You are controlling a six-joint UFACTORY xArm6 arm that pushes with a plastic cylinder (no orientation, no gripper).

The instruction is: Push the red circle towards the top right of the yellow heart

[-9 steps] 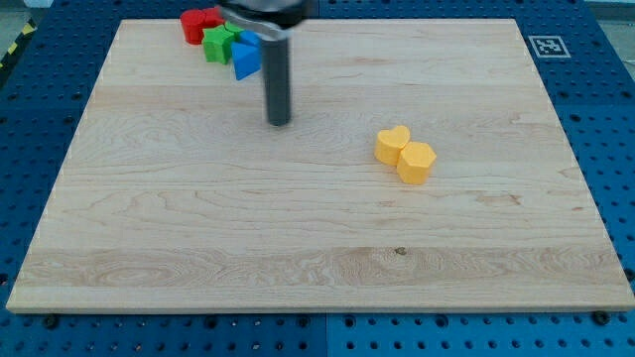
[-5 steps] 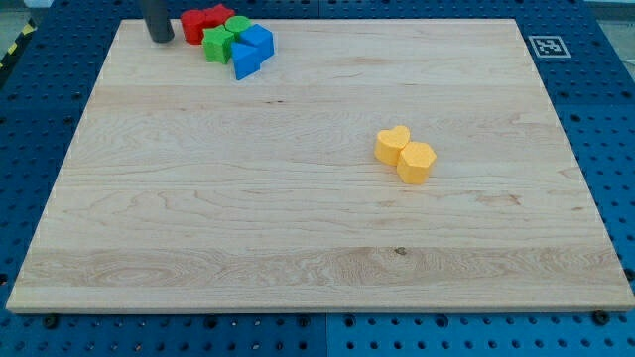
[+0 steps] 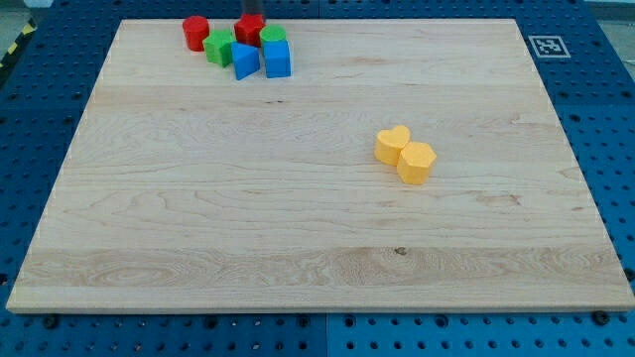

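Observation:
The red circle (image 3: 195, 32) stands near the board's top edge at the view's upper left, a little left of the other clustered blocks. The yellow heart (image 3: 393, 144) lies right of the board's middle, touching a second yellow block (image 3: 417, 163) at its lower right. The red circle is far to the upper left of the heart. My tip shows at the top edge of this view, just behind the red star block.
Right of the red circle sit a second red block (image 3: 249, 27), two green blocks (image 3: 219, 47) (image 3: 273, 38), a blue triangle-like block (image 3: 244, 61) and a blue cube (image 3: 278, 59). A black-and-white marker (image 3: 546, 46) is at the board's top right corner.
The rod went from the board's upper middle to the top left corner, then to just behind the red star block. The cluster has spread: the red circle now stands apart at the left and the blue cube has shifted right.

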